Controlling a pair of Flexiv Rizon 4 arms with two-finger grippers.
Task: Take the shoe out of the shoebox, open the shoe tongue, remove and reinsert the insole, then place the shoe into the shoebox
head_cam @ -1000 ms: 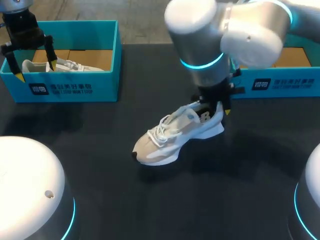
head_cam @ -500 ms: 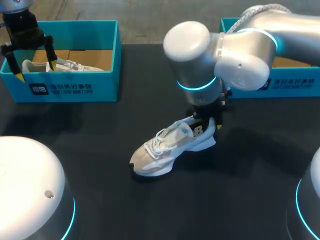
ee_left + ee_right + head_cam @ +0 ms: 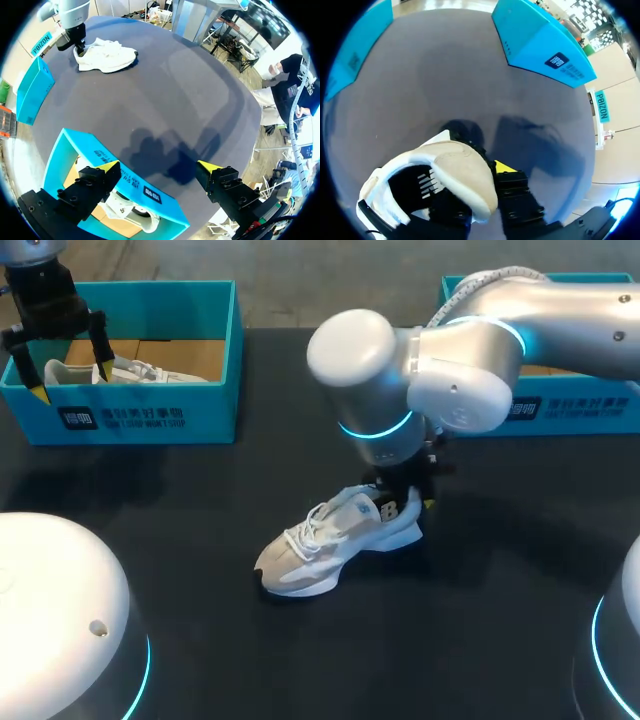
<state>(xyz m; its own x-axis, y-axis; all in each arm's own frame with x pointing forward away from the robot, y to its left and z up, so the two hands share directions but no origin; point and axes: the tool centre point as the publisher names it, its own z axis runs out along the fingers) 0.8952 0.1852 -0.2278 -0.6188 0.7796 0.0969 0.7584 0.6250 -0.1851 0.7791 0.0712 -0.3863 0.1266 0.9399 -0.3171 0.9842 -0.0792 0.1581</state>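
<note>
White sneaker [image 3: 335, 545] on the black counter [image 3: 480, 640] near centre, sole down, toe toward 8 o'clock, heel toward 2 o'clock. Laces tied, tongue not lifted.

Right pincer [image 3: 408, 498] comes straight down on the heel end and is clamped on the sneaker's heel collar. In the right wrist view the tan heel [image 3: 462, 175] fills the space at the pincer, with one yellow tip [image 3: 502, 166] outside it and the other finger hidden inside the shoe opening.

Teal right shoebox [image 3: 570, 405] sits at the counter's 2 o'clock, well apart from the sneaker, largely hidden behind the right arm [image 3: 450, 370].

Left pincer [image 3: 68, 380] hangs over the near wall of the teal left shoebox [image 3: 150, 415] at the counter's 10 o'clock. Its fingers are spread wide and hold nothing. The left wrist view shows both yellow tips [image 3: 107, 167] apart above the box wall. A second sneaker [image 3: 135, 370], white, lies inside that box.
</note>
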